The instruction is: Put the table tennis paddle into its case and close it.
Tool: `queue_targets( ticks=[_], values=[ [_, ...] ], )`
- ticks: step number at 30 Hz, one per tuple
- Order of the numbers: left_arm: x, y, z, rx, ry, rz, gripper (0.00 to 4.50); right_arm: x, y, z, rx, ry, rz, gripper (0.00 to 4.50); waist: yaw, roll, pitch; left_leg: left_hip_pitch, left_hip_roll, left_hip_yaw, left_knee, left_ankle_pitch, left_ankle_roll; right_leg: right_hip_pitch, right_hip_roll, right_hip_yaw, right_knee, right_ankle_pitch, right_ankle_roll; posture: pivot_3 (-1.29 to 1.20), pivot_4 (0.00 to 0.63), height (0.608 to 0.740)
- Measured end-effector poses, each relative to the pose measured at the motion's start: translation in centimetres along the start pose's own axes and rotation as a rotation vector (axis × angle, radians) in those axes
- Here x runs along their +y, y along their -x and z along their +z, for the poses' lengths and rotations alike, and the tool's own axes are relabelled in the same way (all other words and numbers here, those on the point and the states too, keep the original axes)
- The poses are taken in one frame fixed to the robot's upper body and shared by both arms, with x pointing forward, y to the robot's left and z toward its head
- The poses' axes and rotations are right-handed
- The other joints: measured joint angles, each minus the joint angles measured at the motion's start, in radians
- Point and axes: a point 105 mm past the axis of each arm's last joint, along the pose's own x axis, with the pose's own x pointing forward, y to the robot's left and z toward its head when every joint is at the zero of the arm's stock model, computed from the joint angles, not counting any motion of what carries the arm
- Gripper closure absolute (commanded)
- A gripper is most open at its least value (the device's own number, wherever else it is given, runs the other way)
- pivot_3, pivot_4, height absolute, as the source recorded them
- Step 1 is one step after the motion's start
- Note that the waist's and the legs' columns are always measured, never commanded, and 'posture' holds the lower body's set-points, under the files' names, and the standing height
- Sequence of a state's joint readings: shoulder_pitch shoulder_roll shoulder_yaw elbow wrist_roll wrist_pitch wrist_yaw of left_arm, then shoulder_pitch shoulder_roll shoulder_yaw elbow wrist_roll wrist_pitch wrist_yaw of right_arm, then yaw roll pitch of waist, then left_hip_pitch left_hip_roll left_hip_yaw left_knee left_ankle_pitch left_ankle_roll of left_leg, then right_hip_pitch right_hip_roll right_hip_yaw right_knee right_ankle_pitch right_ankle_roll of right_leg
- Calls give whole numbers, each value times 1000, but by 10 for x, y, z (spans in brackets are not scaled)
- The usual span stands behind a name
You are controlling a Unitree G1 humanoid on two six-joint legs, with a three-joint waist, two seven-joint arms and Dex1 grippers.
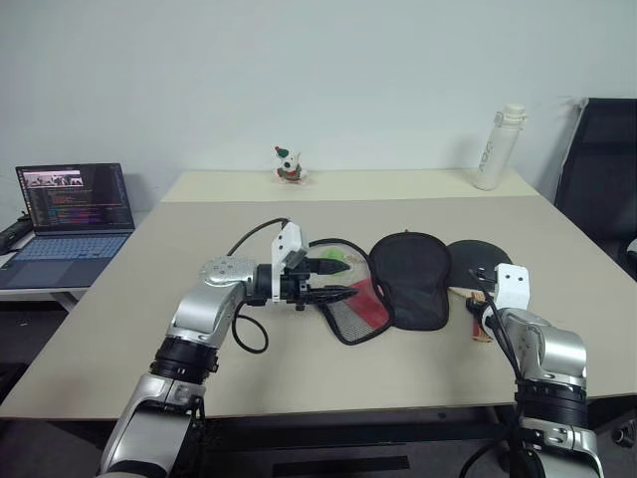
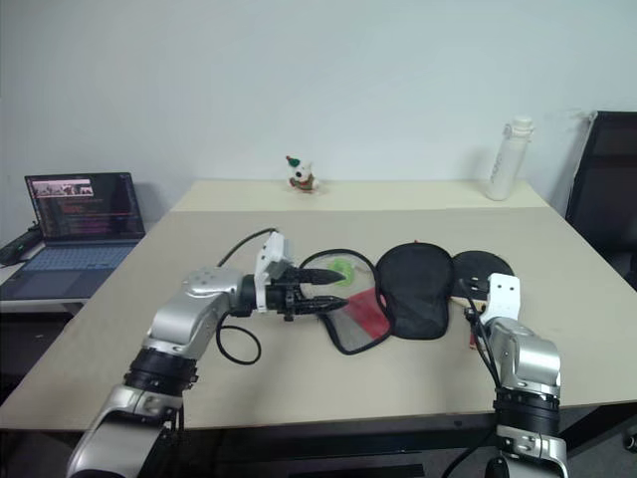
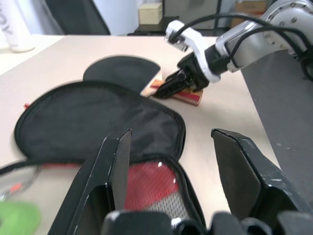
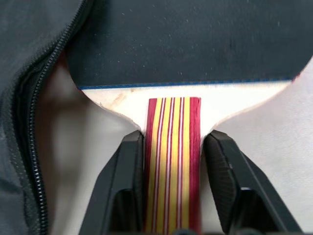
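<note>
Jaws first: the right gripper has its two black fingers pressed against both sides of the striped handle, clamped on the table tennis paddle. In the left eye view that gripper sits at lower right of centre, and the paddle lies flat on the worktop, its round black face toward the far side, handle pointing toward the near edge.

Over on the left, the left gripper hangs just above the worktop near the middle of the frame, its jaws apart with nothing between them, fingers pointing toward the right of the picture. Its tips reach over the case, which lies open in the centre of the frame: the black fabric half is spread flat right beside the paddle, its edge meeting the rim of the paddle's face, while the red and black mesh half is folded out toward the lower left, under the left fingertips.

At the upper left edge a laptop sits open. A small toy figure stands at the worktop's far side, top centre, and a white bottle stands upright at upper right.
</note>
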State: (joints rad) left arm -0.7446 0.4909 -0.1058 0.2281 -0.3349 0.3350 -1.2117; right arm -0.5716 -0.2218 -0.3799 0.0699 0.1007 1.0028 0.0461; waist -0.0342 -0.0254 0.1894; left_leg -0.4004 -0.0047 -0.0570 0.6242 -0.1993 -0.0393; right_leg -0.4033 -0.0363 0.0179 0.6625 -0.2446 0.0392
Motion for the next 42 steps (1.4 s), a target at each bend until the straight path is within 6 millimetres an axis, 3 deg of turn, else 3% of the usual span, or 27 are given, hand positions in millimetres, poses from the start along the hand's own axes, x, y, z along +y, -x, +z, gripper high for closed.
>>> queue_targets(
  ticks=[2, 6, 9, 12, 14, 16, 21, 25, 33, 42],
  values=[
    [1, 5, -2, 8, 7, 15, 1660, -5, -1, 2, -6, 4, -17, 3277, 3, 0, 0, -1, -1, 0, 2, 0, 0, 0, -1, 0, 0, 0, -1, 0, 150, 740],
    [5, 15, 0, 6, 14, 56, 1660, -35, -2, 19, -37, 18, -115, 3324, 7, 2, 1, -4, -2, 0, 2, 0, 1, -2, -2, 0, -2, 0, 0, 0, 150, 740],
    [5, 15, 0, 6, 17, 59, 1660, -55, 4, 51, -115, 35, -165, 3324, 2, 4, 2, -9, -1, 1, 0, 0, 1, -7, -2, 0, -3, 2, 2, 0, 150, 740],
    [5, 15, 0, 5, 20, 59, 1660, -58, 14, 88, -209, 42, -156, 3326, -7, 4, 3, -10, 0, 1, -1, -1, 2, -10, 1, 0, -3, 1, 2, 0, 150, 740],
    [5, 14, 0, 5, 18, 58, 1660, -48, 18, 98, -234, 34, -109, 3326, -13, 4, 3, -10, 2, 1, -2, -1, 3, -10, 2, 0, -3, 1, 1, 0, 150, 740],
    [4, 15, 0, 4, 19, 56, 1660, -25, 20, 95, -216, 15, -24, 3326, -19, 4, 3, -10, 3, 0, -2, -1, 3, -10, 3, 0, -2, 1, 1, 0, 150, 740],
    [4, 17, 0, 10, 18, 51, 1660, 60, 25, 63, -84, -46, 243, 3326, -24, 6, 4, -10, 4, -1, -2, -1, 3, -11, 5, -1, 1, 1, 1, 0, 150, 740],
    [7, 24, 2, 17, 7, 68, 1660, 99, 36, 51, -58, -67, 322, 3327, -13, 6, 4, -12, 3, -1, -1, -1, 3, -12, 3, -1, 0, 1, 1, 0, 150, 740],
    [8, 27, 2, 19, 2, 77, 1660, 116, 22, 23, 4, -60, 316, 3327, -1, 6, 4, -17, 0, 0, 1, -1, 3, -16, 0, -1, 0, 1, 1, 0, 150, 740],
    [8, 27, 0, 20, 5, 78, 1660, 106, 2, 6, 21, -61, 240, 3327, -2, 6, 4, -17, 1, 0, 0, -1, 3, -17, 1, -1, 1, 1, 1, 0, 150, 740]
  ],
)
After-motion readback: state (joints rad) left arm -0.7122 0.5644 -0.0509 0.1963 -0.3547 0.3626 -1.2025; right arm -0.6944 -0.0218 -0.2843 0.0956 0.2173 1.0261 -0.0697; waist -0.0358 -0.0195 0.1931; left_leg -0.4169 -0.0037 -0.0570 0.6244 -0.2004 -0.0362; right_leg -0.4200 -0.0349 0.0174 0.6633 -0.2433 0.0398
